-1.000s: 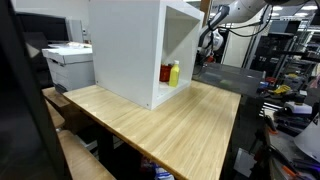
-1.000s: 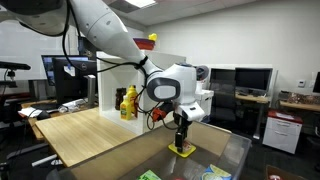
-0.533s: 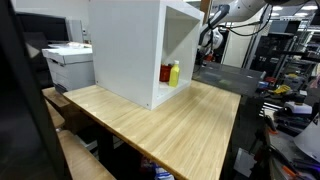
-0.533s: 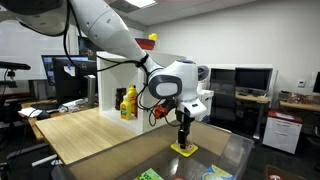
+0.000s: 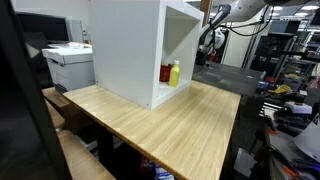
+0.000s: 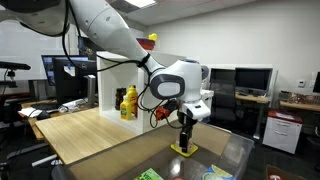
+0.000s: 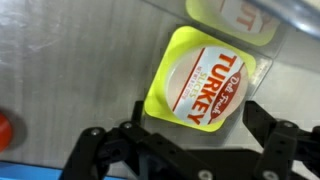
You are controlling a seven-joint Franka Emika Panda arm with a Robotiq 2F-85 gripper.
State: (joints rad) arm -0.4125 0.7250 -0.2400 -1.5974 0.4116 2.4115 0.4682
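Note:
A yellow tray-shaped package (image 7: 205, 85) with a red and white "TURKEY" label lies flat on a grey metal surface (image 7: 70, 60). My gripper (image 7: 200, 132) hangs directly over it, open, with one black finger (image 7: 135, 138) on each side of the package's near edge and nothing held. In an exterior view the gripper (image 6: 184, 139) points straight down at the same yellow package (image 6: 185, 151), close above it. In an exterior view the arm (image 5: 222, 14) reaches down behind the white cabinet, and the package is hidden there.
The yellow package is mirrored in the bin's wall just beyond it, and an orange object (image 7: 4, 130) sits to one side. A white open cabinet (image 6: 112, 80) holding yellow and red bottles (image 5: 172, 73) stands on the wooden table (image 5: 170, 125). Green and blue packets (image 6: 148, 175) lie nearby.
The gripper has drifted slightly sideways over the yellow package and stays open. Nothing else has moved.

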